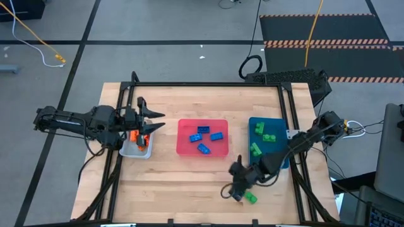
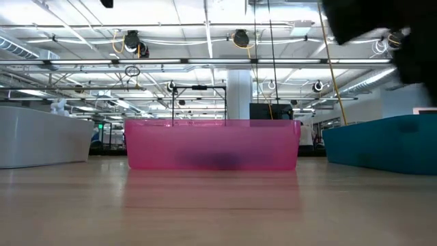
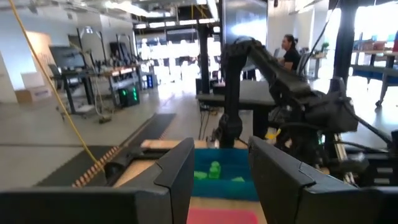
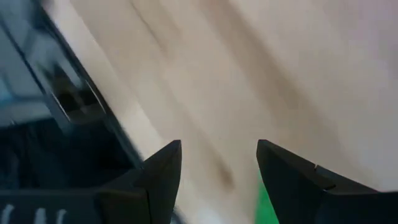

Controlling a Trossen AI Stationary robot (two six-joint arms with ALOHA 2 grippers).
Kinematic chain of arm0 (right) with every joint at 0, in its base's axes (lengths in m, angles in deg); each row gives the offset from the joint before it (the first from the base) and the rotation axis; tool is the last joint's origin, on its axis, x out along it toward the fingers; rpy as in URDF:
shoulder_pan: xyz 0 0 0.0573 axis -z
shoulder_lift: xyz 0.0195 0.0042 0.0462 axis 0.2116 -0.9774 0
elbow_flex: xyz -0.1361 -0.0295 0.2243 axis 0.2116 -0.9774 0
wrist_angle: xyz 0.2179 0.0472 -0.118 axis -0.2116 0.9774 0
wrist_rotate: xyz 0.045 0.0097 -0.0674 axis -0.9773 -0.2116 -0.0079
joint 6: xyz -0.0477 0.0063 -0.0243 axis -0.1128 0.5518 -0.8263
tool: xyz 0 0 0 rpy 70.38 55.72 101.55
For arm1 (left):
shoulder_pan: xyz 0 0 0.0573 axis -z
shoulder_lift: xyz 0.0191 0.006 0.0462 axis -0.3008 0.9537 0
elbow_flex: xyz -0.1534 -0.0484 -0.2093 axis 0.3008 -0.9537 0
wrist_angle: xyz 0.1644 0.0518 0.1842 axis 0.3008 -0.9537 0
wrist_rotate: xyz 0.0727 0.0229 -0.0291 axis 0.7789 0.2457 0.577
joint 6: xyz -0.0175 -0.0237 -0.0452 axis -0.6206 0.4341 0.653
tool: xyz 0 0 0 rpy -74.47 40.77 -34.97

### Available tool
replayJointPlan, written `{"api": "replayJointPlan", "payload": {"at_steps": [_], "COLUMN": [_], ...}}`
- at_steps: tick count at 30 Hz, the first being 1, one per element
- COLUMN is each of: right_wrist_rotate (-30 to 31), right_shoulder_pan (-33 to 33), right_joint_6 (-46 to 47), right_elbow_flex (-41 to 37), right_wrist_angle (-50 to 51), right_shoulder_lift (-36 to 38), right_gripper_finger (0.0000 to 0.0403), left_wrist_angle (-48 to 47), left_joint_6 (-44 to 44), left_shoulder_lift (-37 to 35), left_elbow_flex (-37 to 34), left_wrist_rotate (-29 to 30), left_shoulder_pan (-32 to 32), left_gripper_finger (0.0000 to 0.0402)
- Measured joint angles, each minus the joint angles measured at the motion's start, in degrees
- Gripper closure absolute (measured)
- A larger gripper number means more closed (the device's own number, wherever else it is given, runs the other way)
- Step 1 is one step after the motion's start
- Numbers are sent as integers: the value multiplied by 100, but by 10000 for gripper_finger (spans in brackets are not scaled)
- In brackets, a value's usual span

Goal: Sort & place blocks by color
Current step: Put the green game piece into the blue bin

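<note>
On the desk (image 1: 189, 183), the pink tray (image 1: 202, 137) holds blue blocks (image 1: 203, 135), the teal tray (image 1: 268, 142) holds green blocks (image 1: 261, 137), and the grey tray (image 1: 137, 149) holds orange blocks (image 1: 140, 140). One green block (image 1: 250, 198) lies loose on the wood beside the right pincer (image 1: 230, 192), whose fingers stand apart. The left pincer (image 1: 153, 121), also spread, hangs over the grey tray; only the low view hides every tray's contents behind its walls.
</note>
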Motion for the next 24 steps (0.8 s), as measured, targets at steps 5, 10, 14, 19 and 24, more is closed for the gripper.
{"api": "replayJointPlan", "payload": {"at_steps": [5, 10, 14, 19, 24], "right_wrist_rotate": [-762, -358, 82, 169, 607], "right_shoulder_pan": [-351, -576, -681, -965, -1384], "right_joint_6": [1123, 1680, 1780, 1938, 2379], "right_elbow_flex": [0, 0, 0, 0, 0], "right_wrist_angle": [705, 1020, 1138, 1163, 1147], "right_shoulder_lift": [254, 646, 791, 763, 740], "right_gripper_finger": [200, 200, 200, 200, 200], "left_wrist_angle": [-200, -376, -323, -310, -75], "left_joint_6": [97, 78, -31, -228, -269], "left_shoulder_lift": [85, 63, 52, 47, 19], "left_elbow_flex": [0, 0, 0, 0, -1], "left_wrist_rotate": [-2, 1, 2, 4, 48], "left_shoulder_pan": [2, 0, -2, -2, -2], "left_gripper_finger": [250, 250, 250, 250, 250]}}
